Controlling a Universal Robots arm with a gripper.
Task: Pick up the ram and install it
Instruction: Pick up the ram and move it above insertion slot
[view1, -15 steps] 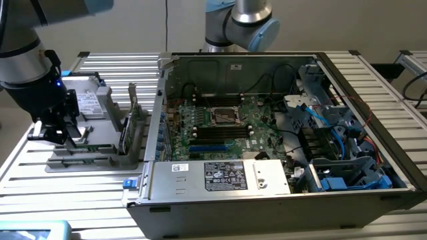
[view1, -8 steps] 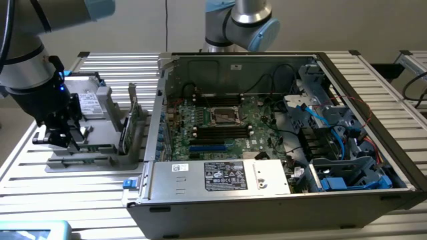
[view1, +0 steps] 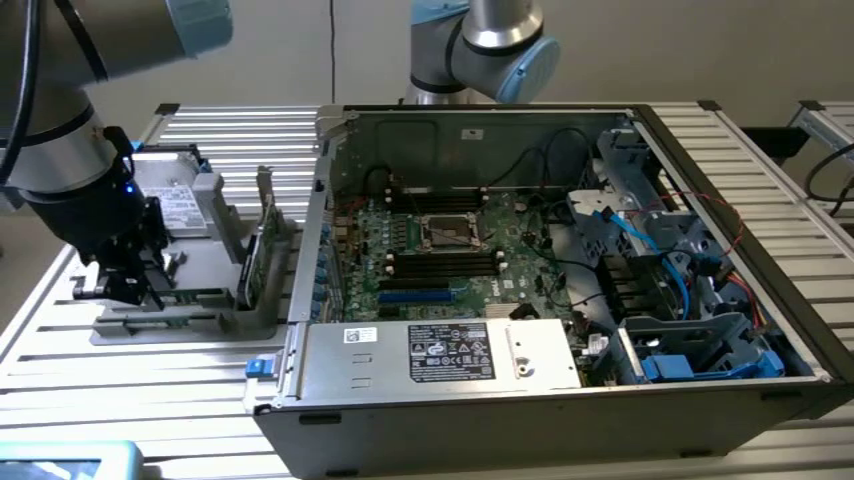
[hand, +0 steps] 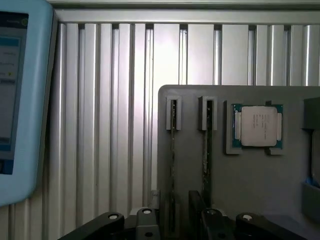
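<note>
- While the hand (view1: 124, 285) hung low over the grey holder (view1: 200, 325) at the exterior view's left, its fingers (hand: 146, 226) stood spread, with nothing pinched between them.
- Wrist view: the ram (hand: 173, 145) stood on edge in a narrow slot of the holder, close to the holder edge that met the bare slatted worktop (hand: 100, 125).
- The ram's thin edge ran in between the two spread fingers. Contact with either finger: could not tell.
- A second stick (hand: 206, 145) stood on edge in the parallel slot just beside the ram.
- A processor chip (hand: 257, 126) lay flat in a recess of the holder, beyond the second stick from the ram.
- A blue-framed tablet (hand: 20, 100) lay on the worktop, apart from the holder; in the exterior view it sat at the near corner on that view's left.
- Exterior view: an open computer case (view1: 324, 190) lay on the worktop just to the exterior view's right of the holder.
- Inside the case, the motherboard (view1: 514, 275) was exposed, with long black slots (view1: 441, 265) on the near side of the processor socket (view1: 451, 235).
- A silver hard drive (view1: 171, 195) sat in the far part of the holder, beyond the hand.
- The ram was not yet lifted; it remained in the holder, outside the case.
</note>
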